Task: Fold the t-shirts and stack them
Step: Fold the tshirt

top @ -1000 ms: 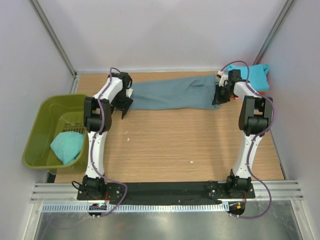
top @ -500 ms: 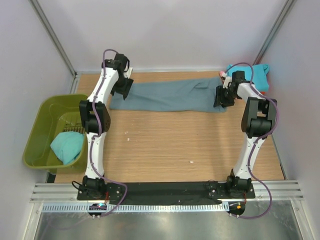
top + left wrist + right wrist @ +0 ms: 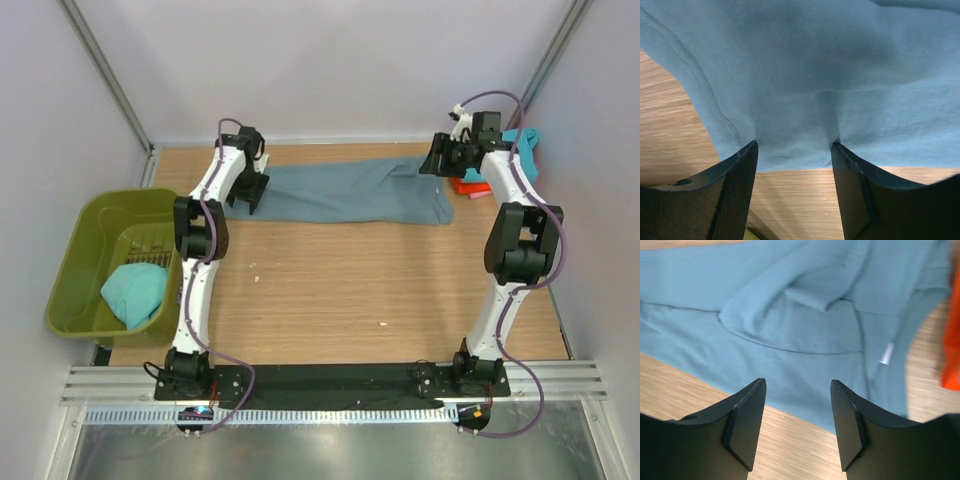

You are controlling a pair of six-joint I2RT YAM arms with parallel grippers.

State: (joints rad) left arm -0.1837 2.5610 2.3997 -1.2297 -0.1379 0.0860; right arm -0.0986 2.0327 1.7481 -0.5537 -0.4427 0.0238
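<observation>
A slate blue-grey t-shirt (image 3: pixel 350 192) lies as a long folded strip across the far side of the table. Its white neck label (image 3: pixel 885 354) shows near the right end. My left gripper (image 3: pixel 248 190) is open at the strip's left end. In the left wrist view its gripper (image 3: pixel 794 147) has both fingertips at the cloth's edge with the cloth lying between them. Over the strip's right end, my right gripper (image 3: pixel 440 160) hangs open, and in its own view the right gripper (image 3: pixel 797 385) is clear above the cloth. A turquoise t-shirt (image 3: pixel 527 145) and an orange t-shirt (image 3: pixel 470 186) lie at the back right.
An olive-green tub (image 3: pixel 85 235) stands off the table's left edge with another turquoise t-shirt (image 3: pixel 135 293) inside. The orange cloth (image 3: pixel 952 355) sits just right of my right gripper. Bare wooden tabletop (image 3: pixel 350 290) stretches from the shirt to the arm bases.
My right gripper has opened, let go of the blue-grey shirt's right end and drawn back towards the far wall. The shirt now lies flat. The left gripper shifted slightly at the left end.
</observation>
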